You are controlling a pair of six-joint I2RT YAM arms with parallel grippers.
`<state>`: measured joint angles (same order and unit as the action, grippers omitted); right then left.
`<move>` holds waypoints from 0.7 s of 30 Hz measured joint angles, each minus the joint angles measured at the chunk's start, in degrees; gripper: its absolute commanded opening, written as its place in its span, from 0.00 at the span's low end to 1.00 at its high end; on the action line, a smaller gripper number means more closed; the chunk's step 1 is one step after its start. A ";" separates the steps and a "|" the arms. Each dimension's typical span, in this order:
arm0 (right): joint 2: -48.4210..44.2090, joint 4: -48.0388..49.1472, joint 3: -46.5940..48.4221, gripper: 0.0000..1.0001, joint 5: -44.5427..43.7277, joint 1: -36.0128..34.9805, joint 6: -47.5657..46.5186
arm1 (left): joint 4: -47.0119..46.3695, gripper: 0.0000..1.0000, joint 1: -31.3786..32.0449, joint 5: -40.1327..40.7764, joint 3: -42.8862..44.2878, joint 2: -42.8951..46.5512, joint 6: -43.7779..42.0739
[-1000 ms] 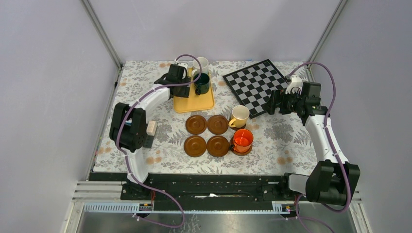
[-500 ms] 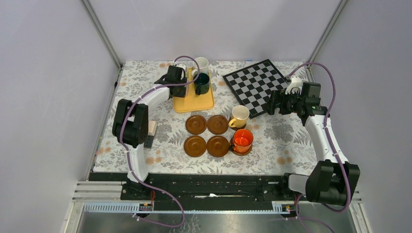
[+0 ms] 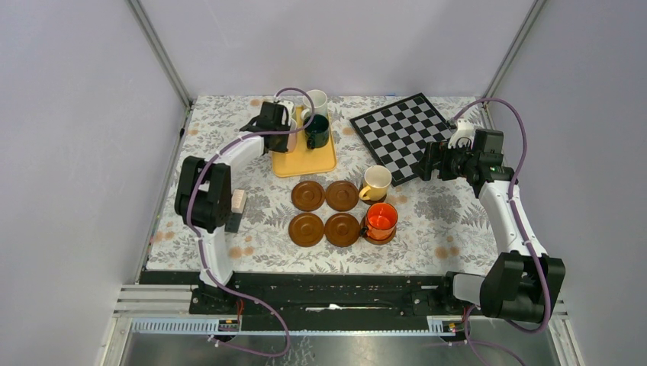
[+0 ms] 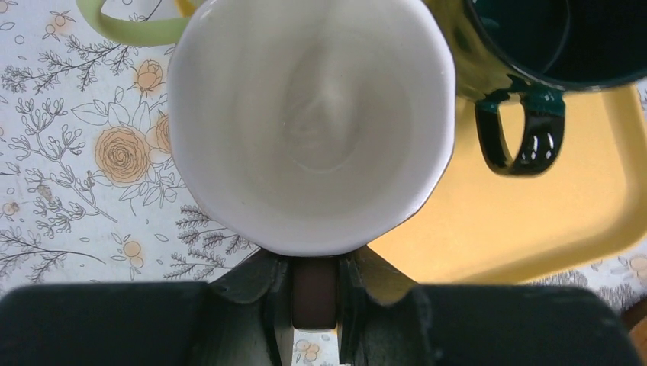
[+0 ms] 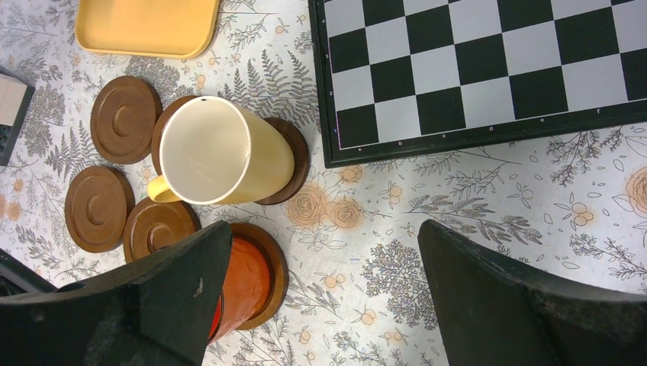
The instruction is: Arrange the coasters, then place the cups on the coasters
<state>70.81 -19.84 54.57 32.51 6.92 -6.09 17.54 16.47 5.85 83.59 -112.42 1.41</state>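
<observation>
My left gripper [image 4: 314, 263] [image 3: 279, 120] is at the back left of the yellow tray [image 4: 534, 221], shut on the dark reddish handle of a cup [image 4: 309, 114] with a white inside. A dark green cup [image 4: 534, 46] [image 3: 317, 131] stands beside it on the tray. A pale green handle [image 4: 130, 27] shows behind. A whitish cup [image 3: 315, 101] is at the tray's back. Several empty coasters [image 3: 307, 195] [image 5: 126, 118] lie mid-table. The yellow cup [image 3: 375, 183] [image 5: 221, 152] and the orange cup [image 3: 380, 221] [image 5: 244, 278] each stand on a coaster. My right gripper [image 5: 324, 229] [image 3: 429, 164] hangs open to their right.
A black-and-white chessboard [image 3: 400, 133] [image 5: 488, 69] lies at the back right, its near corner close to the yellow cup. A small grey and white block [image 3: 236, 206] sits at the left by my left arm. The metal frame posts stand at the back corners.
My left gripper's jaws have closed onto the cup's handle, and the arm has shifted slightly towards the back. The right arm has not moved.
</observation>
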 measured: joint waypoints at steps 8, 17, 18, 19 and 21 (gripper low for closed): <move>-0.15 0.00 0.00 1.00 0.07 0.00 0.09 | 3.41 0.00 0.07 -7.52 -2.51 8.66 -4.90; -1.46 0.04 0.00 1.00 0.22 0.00 0.98 | 1.09 0.00 5.90 -15.15 -11.87 24.52 -5.92; -1.55 0.07 0.00 1.00 0.24 0.00 1.03 | 0.76 0.00 7.50 -15.34 -13.40 25.81 -6.12; -1.62 0.07 -0.02 1.00 0.24 0.00 1.07 | 0.63 0.00 8.96 -15.54 -14.64 26.64 -6.27; -1.64 0.11 -0.02 1.00 0.24 0.00 1.22 | 0.35 0.00 12.17 -15.72 -17.29 27.63 -6.36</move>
<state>69.17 -19.73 54.54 32.75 6.92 -4.86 17.89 28.64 -9.87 66.30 -84.79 -4.95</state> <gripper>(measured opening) 0.993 0.207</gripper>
